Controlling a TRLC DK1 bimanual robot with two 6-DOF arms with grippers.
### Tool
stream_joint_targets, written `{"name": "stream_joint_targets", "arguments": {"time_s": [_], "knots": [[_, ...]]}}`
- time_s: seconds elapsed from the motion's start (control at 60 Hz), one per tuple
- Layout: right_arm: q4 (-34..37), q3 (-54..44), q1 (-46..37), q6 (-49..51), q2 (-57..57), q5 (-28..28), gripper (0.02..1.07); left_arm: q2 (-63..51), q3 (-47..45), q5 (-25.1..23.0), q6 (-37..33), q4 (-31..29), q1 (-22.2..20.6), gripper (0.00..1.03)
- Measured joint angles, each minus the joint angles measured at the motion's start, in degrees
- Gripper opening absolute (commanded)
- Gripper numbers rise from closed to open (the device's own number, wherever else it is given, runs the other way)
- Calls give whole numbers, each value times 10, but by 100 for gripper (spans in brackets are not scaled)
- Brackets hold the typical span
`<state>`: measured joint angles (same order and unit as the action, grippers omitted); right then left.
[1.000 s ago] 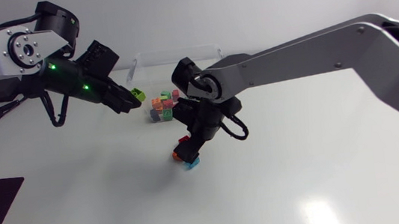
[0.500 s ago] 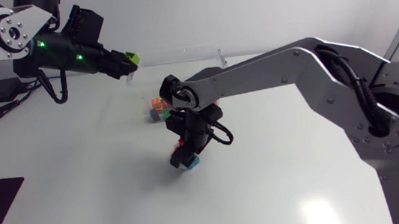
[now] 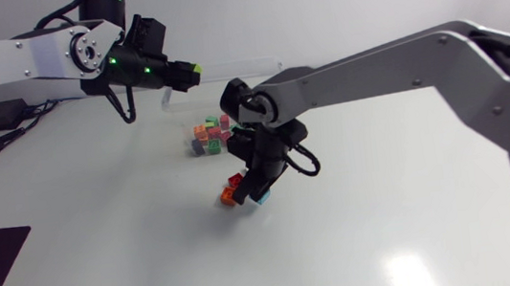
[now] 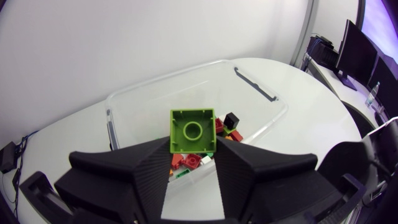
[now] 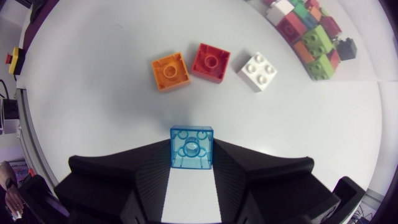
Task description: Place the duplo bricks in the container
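Green brick (image 4: 193,129), clenched in the left pincer (image 4: 193,148), hangs apparently just over the clear container (image 4: 168,79) open below it.

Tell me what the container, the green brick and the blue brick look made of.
Container: clear, likely plastic; the bricks inside show through its walls.
Green brick: opaque moulded plastic, smooth, slightly glossy, hollow underside with a round tube.
Blue brick: translucent plastic, apparently; its inner shapes show through.
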<state>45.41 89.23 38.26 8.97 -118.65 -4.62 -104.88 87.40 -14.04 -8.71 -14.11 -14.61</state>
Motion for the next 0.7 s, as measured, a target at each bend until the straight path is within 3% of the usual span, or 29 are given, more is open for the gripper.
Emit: {"name": "stream_joint_targets", "arguments": {"time_s": [0.1, 0.15, 0.25, 0.3, 0.517, 0.7], "knots": [[-2, -19, -14, 0, 47, 0, 33, -22, 23, 16, 12, 13, -5, 44], [-2, -24, -21, 0, 66, 0, 33, -33, 35, 28, 15, 19, -7, 51], [-2, -28, -36, 2, 100, 0, 33, -49, 54, 50, 19, 25, -13, 88], [-2, -28, -45, 3, 113, 0, 33, -54, 57, 56, 22, 26, -16, 97], [11, -4, -82, 17, 138, 0, 33, -52, 57, 86, 23, 12, -31, 98], [11, 68, -101, 18, 137, -7, 33, 0, 38, 119, 20, -87, -34, 98]]}}
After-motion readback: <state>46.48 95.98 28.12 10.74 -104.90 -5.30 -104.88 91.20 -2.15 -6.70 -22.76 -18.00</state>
